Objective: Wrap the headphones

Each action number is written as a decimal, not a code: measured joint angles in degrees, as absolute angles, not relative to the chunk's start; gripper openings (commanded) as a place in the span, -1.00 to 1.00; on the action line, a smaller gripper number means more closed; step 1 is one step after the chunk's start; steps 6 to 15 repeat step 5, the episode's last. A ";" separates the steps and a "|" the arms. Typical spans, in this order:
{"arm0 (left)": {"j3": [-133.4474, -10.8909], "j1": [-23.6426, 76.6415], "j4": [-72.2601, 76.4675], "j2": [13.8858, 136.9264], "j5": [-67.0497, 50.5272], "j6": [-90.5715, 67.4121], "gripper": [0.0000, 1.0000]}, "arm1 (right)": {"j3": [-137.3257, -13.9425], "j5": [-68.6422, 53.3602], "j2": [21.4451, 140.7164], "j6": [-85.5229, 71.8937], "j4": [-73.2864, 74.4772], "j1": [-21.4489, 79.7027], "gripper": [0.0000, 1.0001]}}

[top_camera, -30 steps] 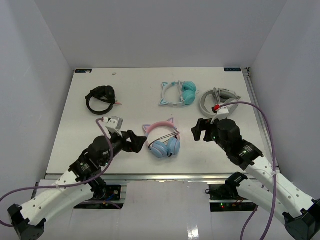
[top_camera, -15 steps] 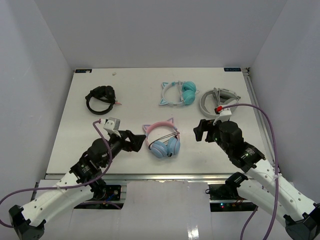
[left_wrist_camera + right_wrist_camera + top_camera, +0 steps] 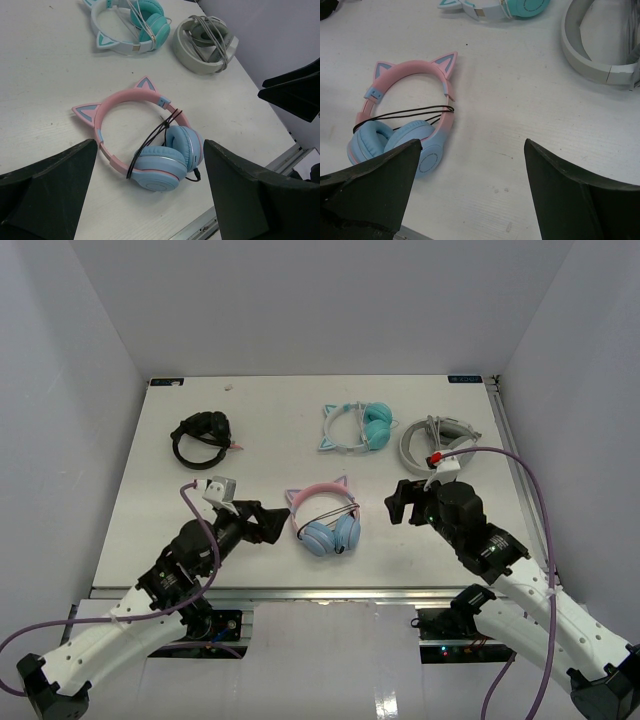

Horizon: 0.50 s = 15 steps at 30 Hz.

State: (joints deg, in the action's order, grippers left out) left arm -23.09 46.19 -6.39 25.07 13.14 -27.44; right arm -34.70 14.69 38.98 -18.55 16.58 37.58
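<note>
While the headphones [image 3: 330, 533] lie flat at frame centre, the left gripper [image 3: 278, 525] and right gripper [image 3: 394, 505] flank them, both arms extended well above the table, jaws spread, empty.

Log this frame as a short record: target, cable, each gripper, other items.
target: pink headphones, lying flat between the grippers
cable: black cable, looped across the band
left gripper: open, empty, left of target
right gripper: open, empty, right of target
others: teal headphones, grey headphones, black headphones, all farther back
</note>
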 measured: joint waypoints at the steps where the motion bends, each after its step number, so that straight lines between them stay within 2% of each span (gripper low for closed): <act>1: -23.09 46.24 -6.39 25.08 13.14 -27.44 0.96 | -34.70 14.60 38.98 -18.49 16.58 37.58 0.81; 15: -23.09 46.26 -6.39 25.08 13.13 -27.44 0.96 | -34.70 14.41 38.97 -18.16 16.57 37.58 0.81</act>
